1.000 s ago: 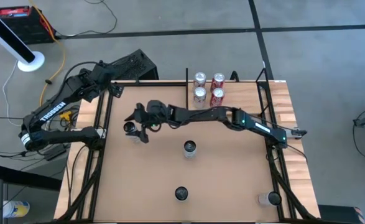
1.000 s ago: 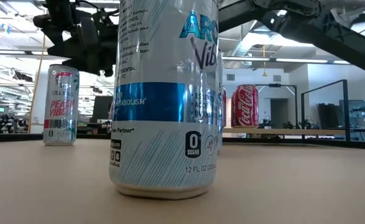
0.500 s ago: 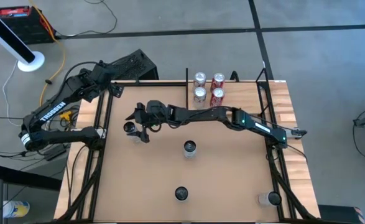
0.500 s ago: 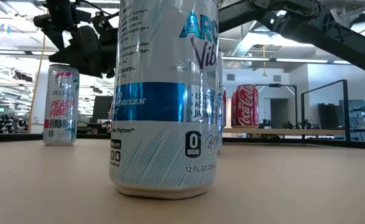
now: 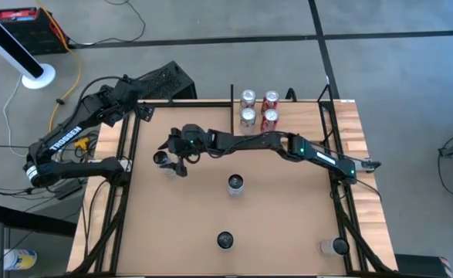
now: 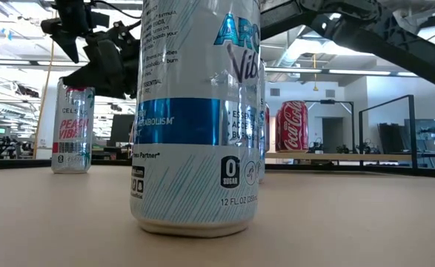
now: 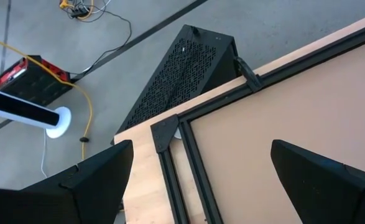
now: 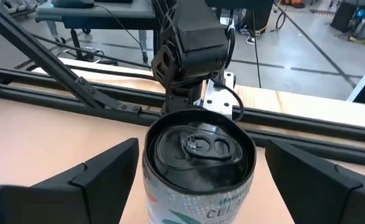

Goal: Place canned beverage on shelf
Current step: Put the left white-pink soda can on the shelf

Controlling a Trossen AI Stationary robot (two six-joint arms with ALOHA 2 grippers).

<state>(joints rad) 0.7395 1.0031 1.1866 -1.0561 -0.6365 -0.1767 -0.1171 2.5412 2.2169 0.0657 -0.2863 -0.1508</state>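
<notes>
**Right end effector spread open above a Celsius can**

Nearest the low camera, a tall blue-and-white can (image 6: 195, 119) is seen standing upright on the bench (image 5: 203, 224); from above it sits near the bench's 6 o'clock edge (image 5: 224, 241). Another can (image 5: 334, 247) is placed toward 5 o'clock, and a third (image 5: 234, 184) near the centre.

Further back, toward 9 o'clock, a Celsius can (image 5: 162, 160) is seen upright. The right end effector (image 5: 178, 154) is held just above it with its fingers (image 8: 101, 168) spread wide on either side of the can's top (image 8: 199, 149), nothing being gripped; contact cannot be told.

At 12 o'clock, four cans (image 5: 258, 110) are stood together on the shelf (image 5: 288, 116), two of them red. In the low view a red cola can (image 6: 292, 126) is visible there.

The left end effector (image 5: 143, 110) is parked over the bench's 10 o'clock corner, its fingers (image 7: 89, 180) released and empty.
</notes>
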